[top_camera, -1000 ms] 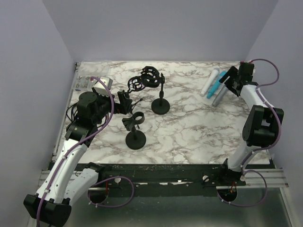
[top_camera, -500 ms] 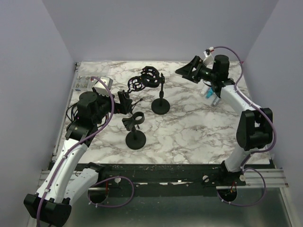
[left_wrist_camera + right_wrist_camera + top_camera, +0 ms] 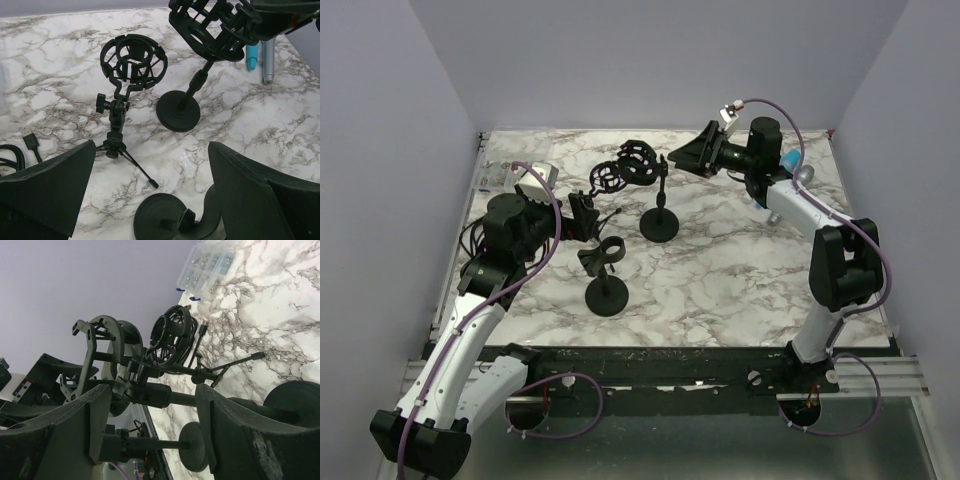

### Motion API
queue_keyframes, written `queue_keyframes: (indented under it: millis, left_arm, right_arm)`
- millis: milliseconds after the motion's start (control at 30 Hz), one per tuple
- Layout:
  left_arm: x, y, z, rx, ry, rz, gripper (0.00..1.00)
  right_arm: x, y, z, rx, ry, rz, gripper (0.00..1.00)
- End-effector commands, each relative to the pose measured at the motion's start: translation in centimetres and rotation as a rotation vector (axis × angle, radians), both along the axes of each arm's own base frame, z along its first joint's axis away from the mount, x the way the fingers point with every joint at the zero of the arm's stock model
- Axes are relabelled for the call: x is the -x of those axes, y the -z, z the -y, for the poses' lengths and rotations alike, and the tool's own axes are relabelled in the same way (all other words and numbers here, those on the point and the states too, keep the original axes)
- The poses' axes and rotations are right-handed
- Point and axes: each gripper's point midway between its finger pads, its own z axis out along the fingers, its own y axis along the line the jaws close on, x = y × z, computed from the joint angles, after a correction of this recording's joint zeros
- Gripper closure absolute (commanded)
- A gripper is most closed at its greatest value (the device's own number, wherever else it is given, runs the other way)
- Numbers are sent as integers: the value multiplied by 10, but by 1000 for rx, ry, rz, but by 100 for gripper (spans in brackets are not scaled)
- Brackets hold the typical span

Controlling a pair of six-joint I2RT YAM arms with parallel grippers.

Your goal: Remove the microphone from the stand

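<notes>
Marble tbl (image 3: 740, 290), 3 mic stands (image 3: 659, 224), mics (image 3: 268, 62) far right, clear box (image 3: 498, 176)

We see a blue microphone (image 3: 252, 56) and a grey microphone (image 3: 268, 62) lying side by side (far right), apart from the upright stand (image 3: 177, 112)

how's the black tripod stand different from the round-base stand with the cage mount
The black tripod stand rests on thin splayed legs; the black round-base stand with the cage mount sits on a flat disc. The tripod stand's column is short with a side knob; the round-base stand's pole is longer and plain. Both carry black cage-like mounts.
</notes>
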Motion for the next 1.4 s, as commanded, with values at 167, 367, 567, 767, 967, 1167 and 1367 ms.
queue_keyframes:
  millis: [167, 367, 567, 767, 967, 1167, 1367]
  left_arm:
    - [-1, -16, -1, 9, 1, 43, 1]
    - [-1, -15, -1, 7, 0, 41, 1]
    - [-2, -16, -1, 8, 1, 40, 1]
    - [-1, -15, -1, 5, 0, 39, 1]
    - [-1, -15, 0, 7, 4, 37, 1]
    - [-2, -15, 0, 7, 2, 37, 1]
    - [-1, -15, -1, 5, 0, 39, 1]
  right_arm:
    - [1, 6, -26, 29, -66, -8, 29]
    - [-3, 24, -28, 53, -63, -43, 42]
    - [-1, 46, -26, 116, -44, -74, 49]
    - [9, 87, -18, 194, -17, -144, 50]
    - [16, 137, -7, 271, 18, -218, 51]
    - [18, 165, -7, 280, 18, -269, 52]
    - [15, 177, -7, 289, 28, -286, 52]
